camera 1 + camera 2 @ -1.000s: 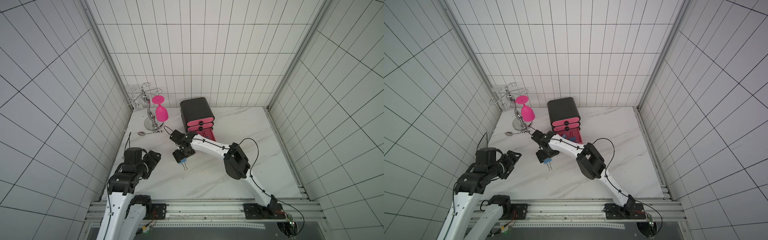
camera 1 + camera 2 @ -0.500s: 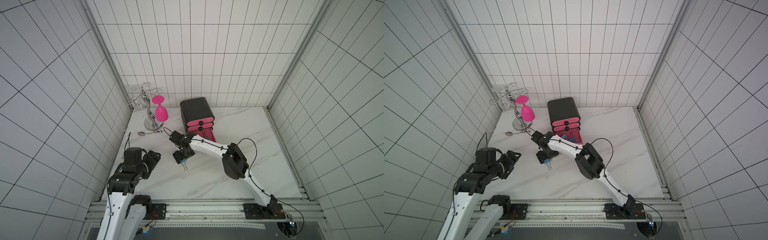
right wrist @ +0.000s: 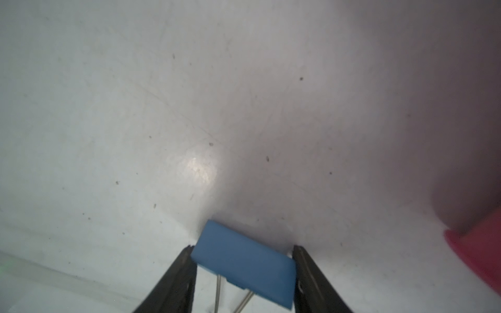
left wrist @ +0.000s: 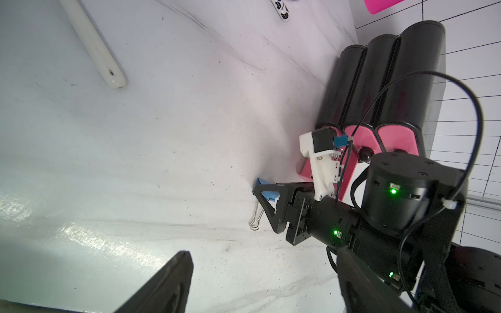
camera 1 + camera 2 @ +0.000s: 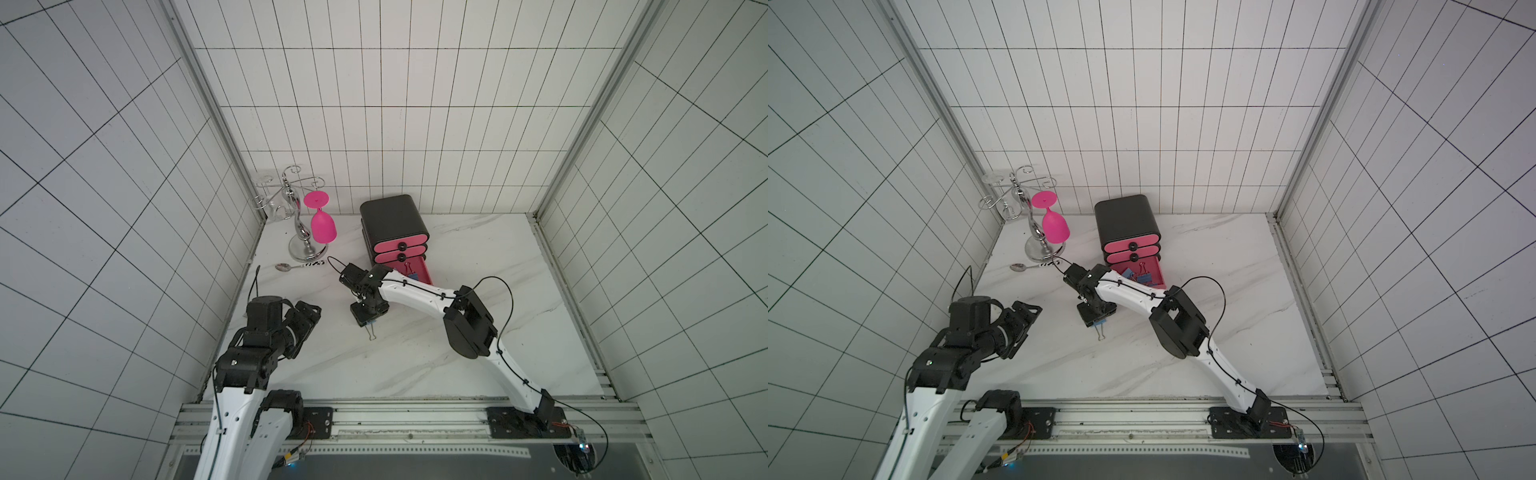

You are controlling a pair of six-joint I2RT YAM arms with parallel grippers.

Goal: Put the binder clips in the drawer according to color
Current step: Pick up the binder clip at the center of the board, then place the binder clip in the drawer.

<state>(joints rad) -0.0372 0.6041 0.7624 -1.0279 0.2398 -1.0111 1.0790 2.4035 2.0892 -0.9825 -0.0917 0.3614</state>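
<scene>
Bare table (image 5: 415, 365) lies open from 3 to 8 o'clock around the blue binder clip (image 3: 244, 268), resting at 7 o'clock of the drawer (image 5: 392, 218), where the outstretched right arm's down-turned right gripper (image 5: 370, 321) pinches its body, while the left gripper (image 5: 308, 316) hangs wide at 9 o'clock.

A blue binder clip (image 3: 244, 263) rests on the white surface, its silver wire handles pointing toward 6 o'clock. At its 12 o'clock stands the black chest (image 5: 1125, 218) with pink fronts. Its bottom drawer (image 5: 1160, 272) is pulled open, with more blue clips (image 5: 1144, 277) inside.
</scene>
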